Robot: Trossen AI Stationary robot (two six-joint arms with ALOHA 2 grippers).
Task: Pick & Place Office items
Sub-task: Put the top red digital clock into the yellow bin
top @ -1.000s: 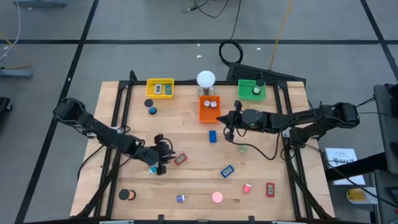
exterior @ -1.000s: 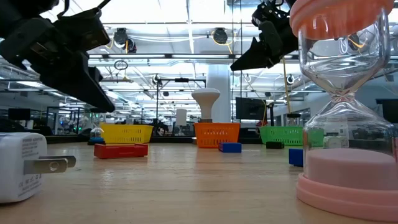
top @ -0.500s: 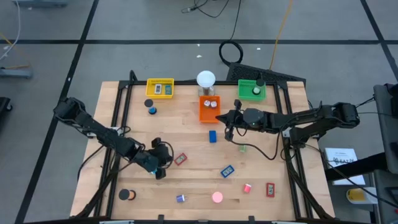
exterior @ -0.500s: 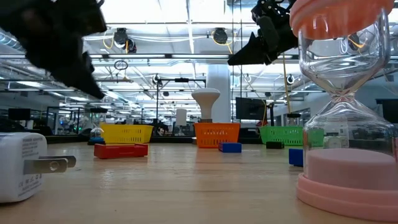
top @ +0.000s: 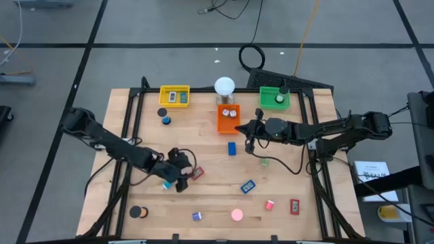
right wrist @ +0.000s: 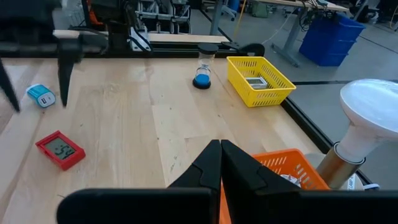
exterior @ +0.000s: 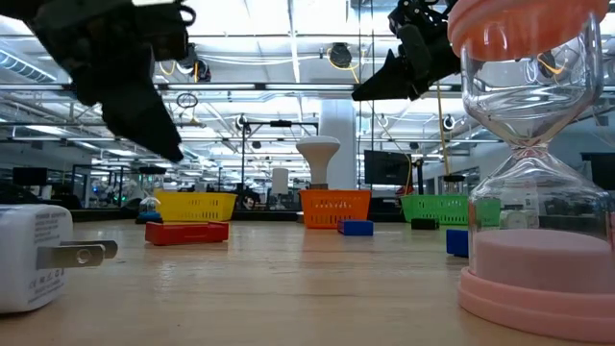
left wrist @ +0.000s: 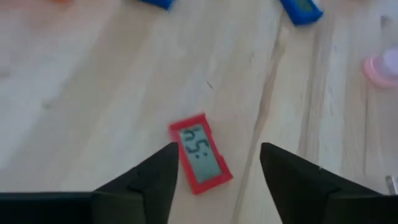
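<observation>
Progress early: you have few items binned in yellow tray [top: 174, 95], orange tray [top: 228, 119], green tray [top: 274, 98]; most lie loose on table [top: 203, 152]. Left gripper [top: 182, 173], fingers apart, empty, hovers over red clock [left wrist: 200, 160]. Right gripper [top: 249, 130] closed, empty, beside orange tray.

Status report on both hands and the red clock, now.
Left hand open, poised above red clock, not gripping. Right hand shut, empty, by orange tray. Nothing blocking the clock.

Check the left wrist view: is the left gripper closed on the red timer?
No. The left gripper stands open above the red timer, which lies flat on the table between its fingers, untouched.
</observation>
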